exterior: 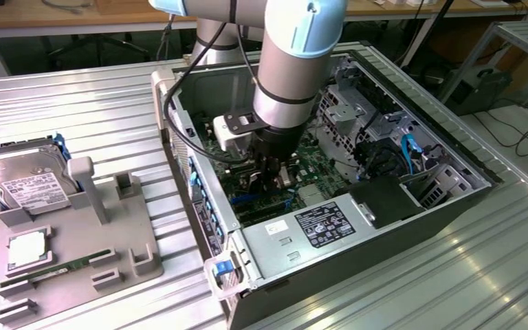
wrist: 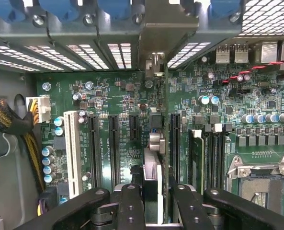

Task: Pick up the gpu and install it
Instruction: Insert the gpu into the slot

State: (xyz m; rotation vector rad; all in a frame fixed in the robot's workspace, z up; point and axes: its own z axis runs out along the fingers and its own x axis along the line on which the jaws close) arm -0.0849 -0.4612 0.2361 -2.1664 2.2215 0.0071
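Note:
The gpu (wrist: 164,96) stands on edge over the green motherboard (wrist: 113,91), seen as a thin green line. Its pale metal bracket (wrist: 153,28) sits at the case's rear slot openings. The card lines up beside a long black slot (wrist: 173,139); whether it is seated there I cannot tell. My gripper (wrist: 158,206) is shut on the card's near end, with a black finger (wrist: 132,206) on either side. In the exterior view the gripper (exterior: 273,177) reaches down inside the open computer case (exterior: 447,199).
More black slots (wrist: 114,148), a white slot (wrist: 72,148) and the CPU socket (wrist: 261,182) surround the card. The power supply (exterior: 324,223) fills the case's near end. On the exterior view's left, a grey holder (exterior: 108,240) carries a hard drive (exterior: 30,185) and a memory stick (exterior: 53,269).

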